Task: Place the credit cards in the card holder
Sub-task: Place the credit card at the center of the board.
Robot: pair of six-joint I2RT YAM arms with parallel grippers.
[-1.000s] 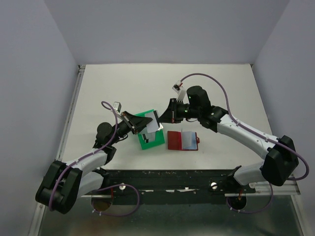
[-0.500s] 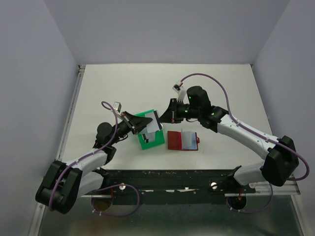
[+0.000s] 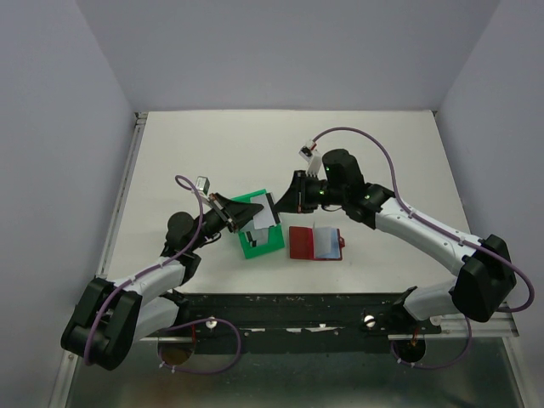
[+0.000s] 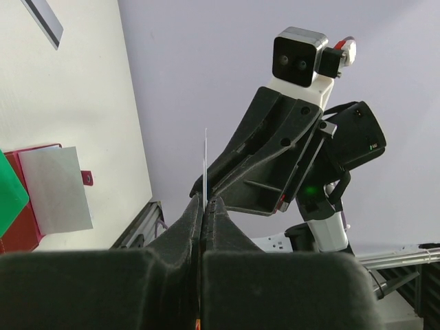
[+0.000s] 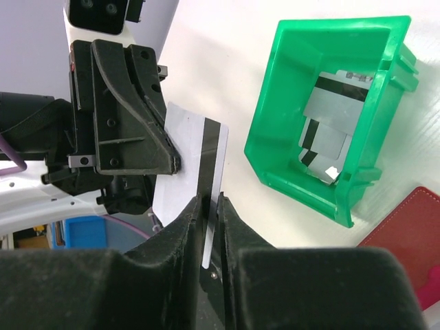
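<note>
Your left gripper (image 4: 205, 201) had its jaws pressed together on a credit card (image 5: 187, 168). In its own wrist view, the card showed only as a thin edge rising from between the pads. From the right wrist view you could see it pinching the card's far end, on the pale face away from the dark stripe.

Your right gripper (image 5: 210, 201) met it from the other side, its jaws at a narrow gap with the striped end of the same card down in that gap. You could not tell from these views whether those pads were pressing the card or only standing beside it.

The card was held roughly flat in the air between the two grippers, above the far right corner of the green tray (image 5: 270, 100), not touching it. Inside the tray lay several more cards (image 5: 328, 124), grey with dark stripes, overlapping one another on its floor.

The card holder (image 3: 303, 242) lay opened flat on the table (image 3: 212, 153) just to the right of the tray, its dark red cover beside the light blue inner side. It sat nearer the arm bases than the right gripper, and neither gripper touched it.

At the top left corner of the left wrist view, a grey strip (image 4: 42, 20) with a dark edge, seemingly another card, lay on the table well beyond the holder.
</note>
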